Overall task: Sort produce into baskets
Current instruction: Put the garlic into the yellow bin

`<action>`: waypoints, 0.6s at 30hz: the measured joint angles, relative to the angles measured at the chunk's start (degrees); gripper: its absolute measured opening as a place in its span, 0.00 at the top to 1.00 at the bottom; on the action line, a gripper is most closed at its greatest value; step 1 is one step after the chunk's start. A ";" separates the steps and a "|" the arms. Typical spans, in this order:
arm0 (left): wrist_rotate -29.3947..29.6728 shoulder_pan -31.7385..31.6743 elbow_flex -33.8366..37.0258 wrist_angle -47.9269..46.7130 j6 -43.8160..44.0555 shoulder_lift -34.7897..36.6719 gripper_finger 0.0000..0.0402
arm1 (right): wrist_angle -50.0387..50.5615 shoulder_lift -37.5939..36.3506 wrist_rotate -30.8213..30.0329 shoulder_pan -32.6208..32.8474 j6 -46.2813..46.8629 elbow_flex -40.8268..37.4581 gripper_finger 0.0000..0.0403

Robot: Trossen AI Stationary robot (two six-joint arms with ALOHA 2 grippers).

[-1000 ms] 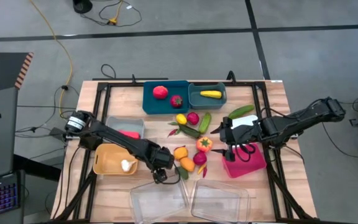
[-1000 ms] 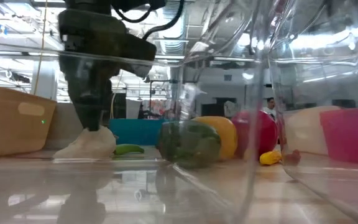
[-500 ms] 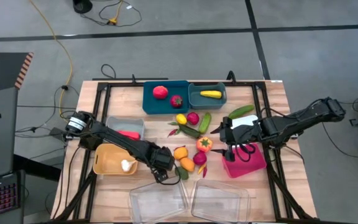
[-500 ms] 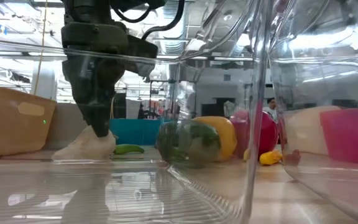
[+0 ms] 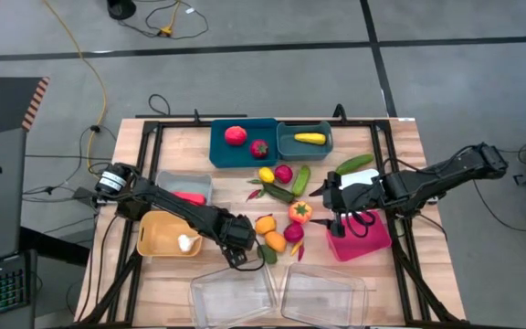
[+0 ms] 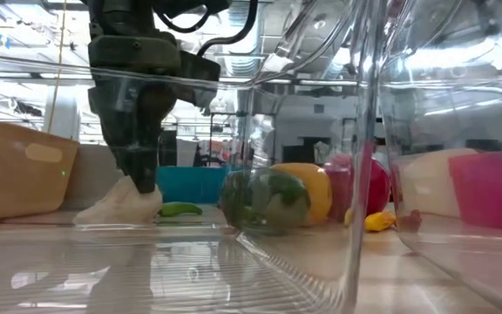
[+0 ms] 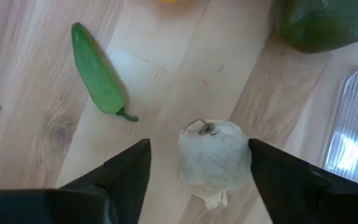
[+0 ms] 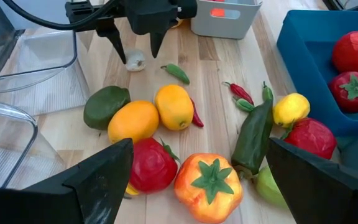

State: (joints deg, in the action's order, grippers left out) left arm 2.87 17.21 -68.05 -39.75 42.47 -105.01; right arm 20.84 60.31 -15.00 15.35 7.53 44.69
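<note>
A white garlic bulb [image 7: 215,158] lies on the wooden table, at the near left of a pile of toy produce [image 5: 286,206]. My left gripper [image 7: 197,155] points down over it, open, one finger on each side; the right wrist view shows that gripper [image 8: 135,53] and the bulb [image 8: 135,60] too. A small green chili [image 7: 98,78] lies just beside them. My right gripper [image 5: 338,221] hangs open and holding nothing above the magenta basket [image 5: 368,239]. Teal baskets [image 5: 243,142] [image 5: 305,139] at the far edge hold red and yellow pieces. My left gripper comes from above with the garlic bulb between its fingers. One finger [image 7: 260,155] stands right against the bulb's side [image 7: 244,152]; I cannot tell whether it touches. The other finger [image 7: 138,158] is clear of it. The bulb rests on the table.
A tan basket [image 5: 158,239] with a white piece and a grey basket [image 5: 184,185] lie to the left. Two clear trays [image 5: 234,294] [image 5: 322,294] stand at the near edge, close to my left gripper. A dark green fruit [image 7: 322,25] lies beside the garlic.
My left gripper has tipped slightly, and its fingertips have come closer down around the garlic bulb, which has stayed on the table.
</note>
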 joint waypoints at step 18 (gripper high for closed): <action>-0.93 0.00 0.07 -0.11 0.09 -0.01 0.74 | 0.02 0.00 0.00 0.00 -0.02 0.00 0.02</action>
State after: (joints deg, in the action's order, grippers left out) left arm 1.95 17.21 -67.99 -39.86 42.57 -105.02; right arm 20.86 60.31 -15.00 15.35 7.51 44.69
